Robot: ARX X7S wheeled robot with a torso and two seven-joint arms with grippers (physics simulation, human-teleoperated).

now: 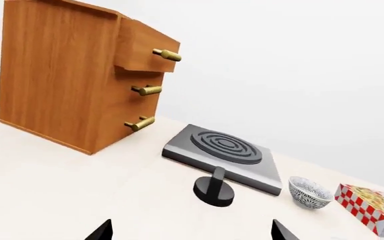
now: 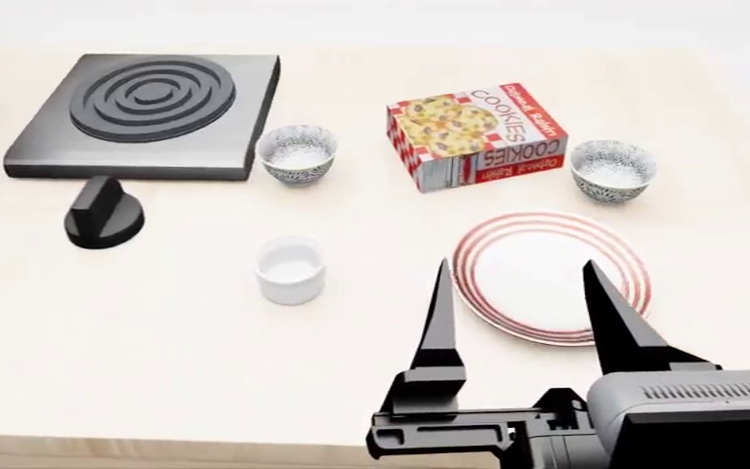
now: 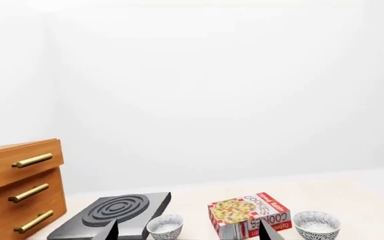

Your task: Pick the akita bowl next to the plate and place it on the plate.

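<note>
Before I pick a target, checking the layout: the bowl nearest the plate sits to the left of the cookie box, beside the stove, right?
Not quite. The akita bowl nearest the plate sits to the right of the cookie box, not left of it, and it is away from the stove. The one beside the stove is the other bowl. The head view shows this.

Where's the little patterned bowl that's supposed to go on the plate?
In the head view, the akita bowl sits on the table's far right, just beyond the plate and right of the cookie box.
</note>
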